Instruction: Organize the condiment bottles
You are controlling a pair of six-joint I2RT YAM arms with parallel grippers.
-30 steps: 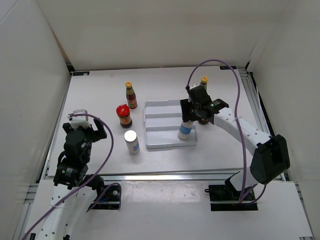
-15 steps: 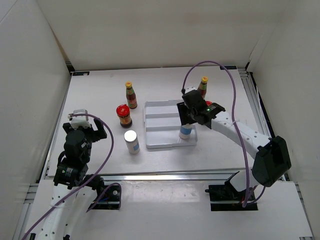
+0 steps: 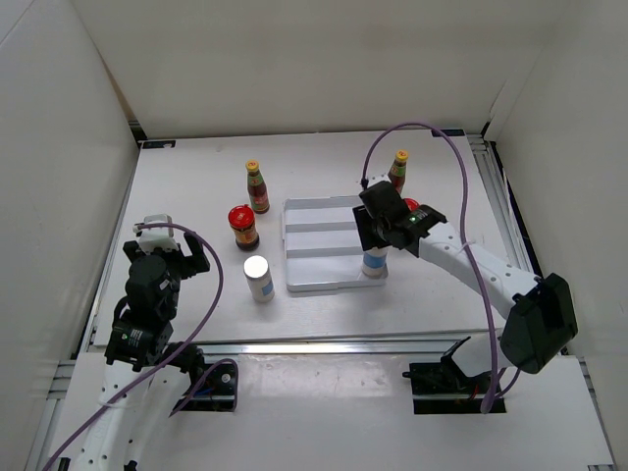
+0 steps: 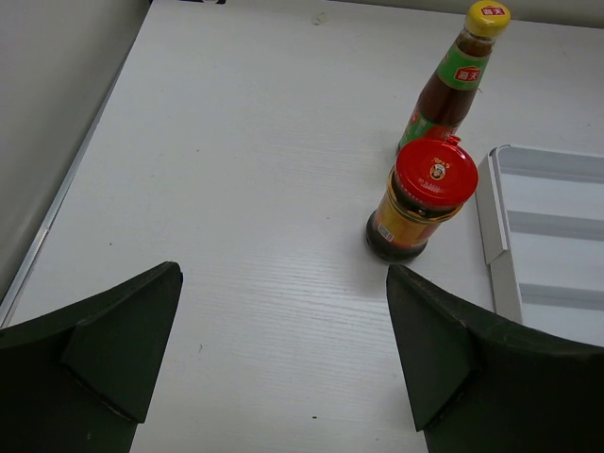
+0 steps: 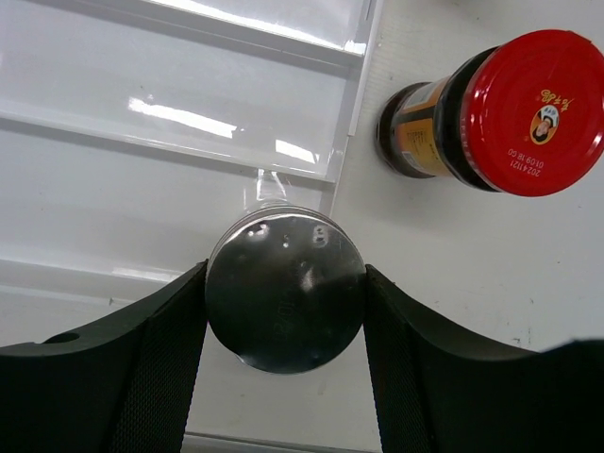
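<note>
My right gripper (image 5: 285, 283) is shut on a white silver-topped shaker (image 5: 285, 291), held upright at the near right corner of the flat white ridged tray (image 3: 314, 240); the shaker also shows in the top view (image 3: 374, 261). A red-lidded jar (image 5: 500, 118) stands just right of the tray, with a yellow-capped sauce bottle (image 3: 398, 169) behind it. Left of the tray stand another sauce bottle (image 3: 256, 186), another red-lidded jar (image 3: 242, 227) and a second shaker (image 3: 258, 278). My left gripper (image 4: 283, 359) is open and empty, near the table's left front.
White walls enclose the table on three sides. A metal rail (image 3: 294, 345) runs along the near edge. The tray's ridges (image 5: 179, 118) lie under and beyond the held shaker.
My right gripper has moved with the shaker a little to the right and nearer, toward the tray's near right corner. The left arm has not moved.
</note>
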